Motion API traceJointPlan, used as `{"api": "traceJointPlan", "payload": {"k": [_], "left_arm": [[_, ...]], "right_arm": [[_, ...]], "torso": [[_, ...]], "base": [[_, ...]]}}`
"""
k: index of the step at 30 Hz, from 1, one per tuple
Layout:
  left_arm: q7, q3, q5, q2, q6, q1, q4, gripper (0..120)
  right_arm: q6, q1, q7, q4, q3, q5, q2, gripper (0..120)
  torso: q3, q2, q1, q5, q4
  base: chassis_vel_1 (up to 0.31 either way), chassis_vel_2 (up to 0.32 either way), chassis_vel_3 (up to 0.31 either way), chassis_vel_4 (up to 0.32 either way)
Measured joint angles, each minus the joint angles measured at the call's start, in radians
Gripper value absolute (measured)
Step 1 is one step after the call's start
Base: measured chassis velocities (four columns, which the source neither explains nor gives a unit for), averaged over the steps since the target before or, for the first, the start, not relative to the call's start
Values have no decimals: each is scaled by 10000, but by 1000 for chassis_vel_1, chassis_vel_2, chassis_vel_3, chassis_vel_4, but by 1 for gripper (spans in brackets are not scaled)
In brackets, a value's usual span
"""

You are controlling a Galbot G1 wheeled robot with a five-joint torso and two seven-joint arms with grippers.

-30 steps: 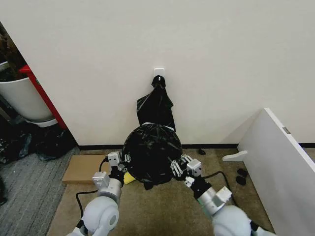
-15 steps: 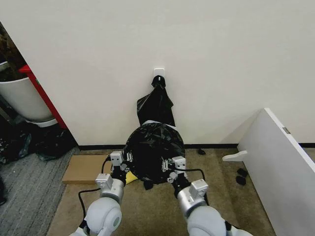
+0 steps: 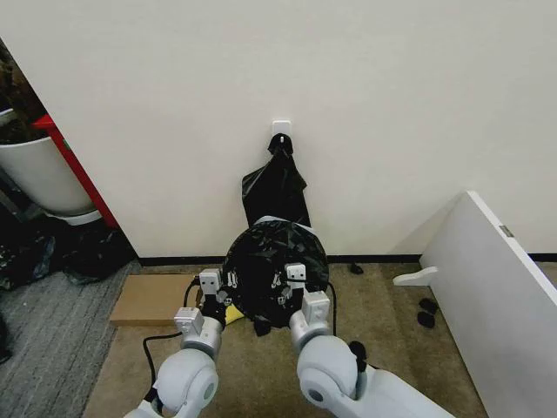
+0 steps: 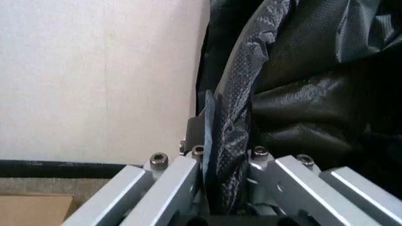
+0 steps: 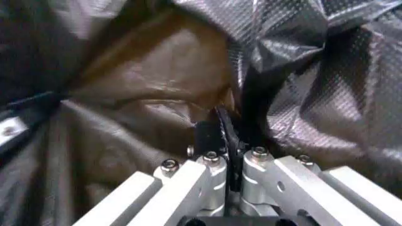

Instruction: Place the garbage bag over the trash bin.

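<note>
Head view: thin shiny black garbage bag (image 3: 271,266) sits over round bin by wall. Left gripper (image 3: 215,291) and right gripper (image 3: 285,287) both pinch bag. Pull edges down evenly, gently; don't rip.

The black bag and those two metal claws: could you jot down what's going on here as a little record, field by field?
Garbage bag: black, glossy, draped over the trash bin's top
Trash bin: just a pale sliver of rim visible behind the bag, standing against the wall
Left gripper: at the bag's left edge, shut on a fold of plastic
Right gripper: over the bag's middle, shut on a fold
Bundle of black bags: hanging on the wall above
Cardboard: flat on the floor, left of the bin
</note>
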Motion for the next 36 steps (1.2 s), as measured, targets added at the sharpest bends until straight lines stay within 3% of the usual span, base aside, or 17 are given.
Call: {"api": "traceJointPlan", "payload": {"k": [22, 31, 36], "left_arm": [[361, -38, 891, 197, -461, 297, -121, 0], [327, -168, 856, 203, -471, 271, -60, 0], [300, -174, 813, 219, -477, 200, 30, 0]], "right_arm": [[-1668, 1723, 1314, -2234, 262, 865, 1023, 0], [-1701, 1531, 1331, -1812, 140, 734, 947, 0], [-1686, 1172, 1144, -1075, -103, 453, 540, 0]], "torso": [[-1, 0, 0, -1, 0], [-1, 1, 0, 1, 1], [-1, 2, 0, 0, -1]], "base": [[0, 0, 0, 0], [0, 0, 0, 0], [0, 0, 0, 0]]}}
